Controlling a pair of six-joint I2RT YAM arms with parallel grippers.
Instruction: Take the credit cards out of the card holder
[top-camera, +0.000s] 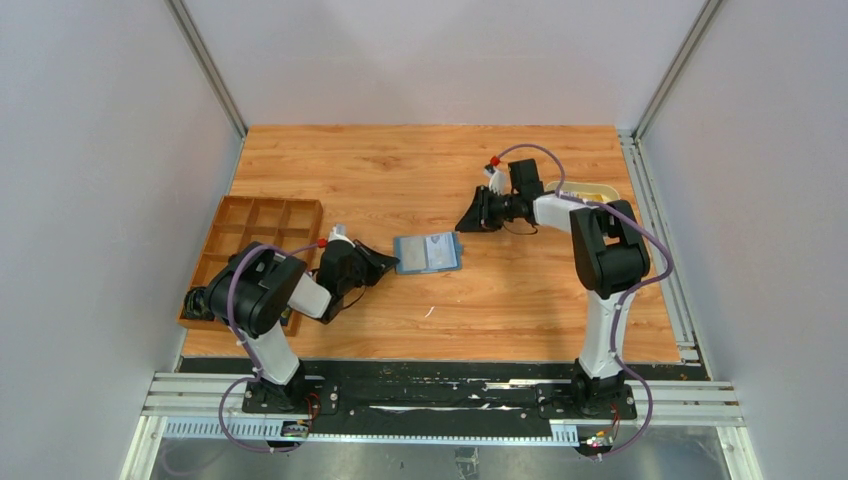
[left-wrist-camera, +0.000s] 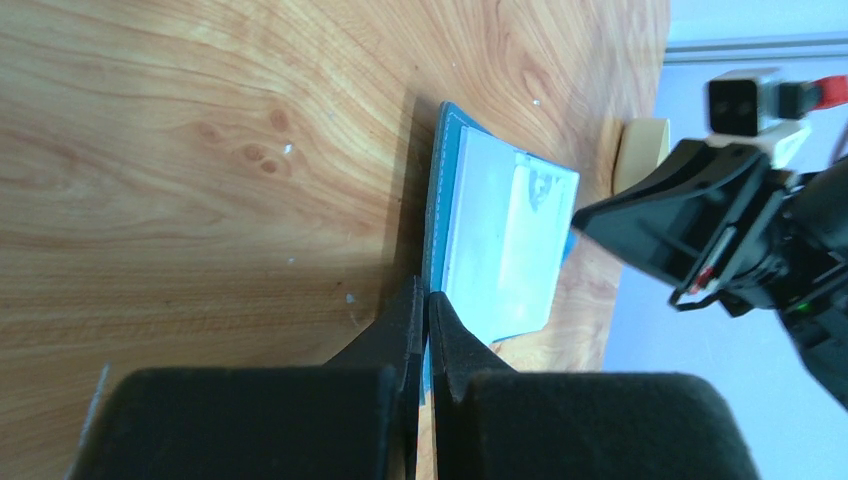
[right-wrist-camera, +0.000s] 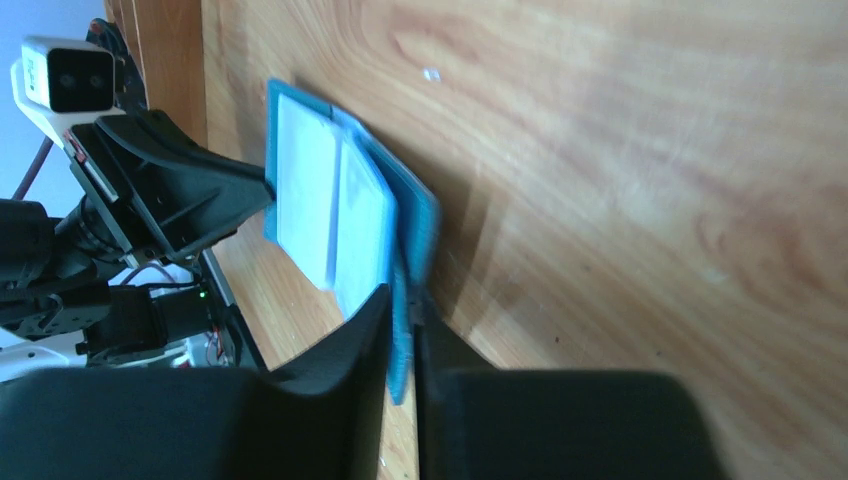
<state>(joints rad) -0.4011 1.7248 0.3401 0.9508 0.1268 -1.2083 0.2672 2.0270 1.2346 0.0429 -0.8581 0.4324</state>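
The blue card holder (top-camera: 428, 253) lies open on the wooden table between the two arms. Whitish cards (left-wrist-camera: 505, 240) sit in its pockets, and they also show in the right wrist view (right-wrist-camera: 305, 190). My left gripper (top-camera: 392, 262) is at the holder's left edge; in the left wrist view (left-wrist-camera: 428, 298) its jaws are shut on that blue edge (left-wrist-camera: 437, 200). My right gripper (top-camera: 462, 226) is at the holder's upper right corner; in the right wrist view (right-wrist-camera: 400, 295) its jaws are slightly parted and opening at a raised blue flap (right-wrist-camera: 415, 215).
A brown wooden compartment tray (top-camera: 255, 235) stands at the left, beside the left arm. A cream oval dish (top-camera: 590, 192) sits behind the right arm and also shows in the left wrist view (left-wrist-camera: 640, 150). Grey walls enclose the table.
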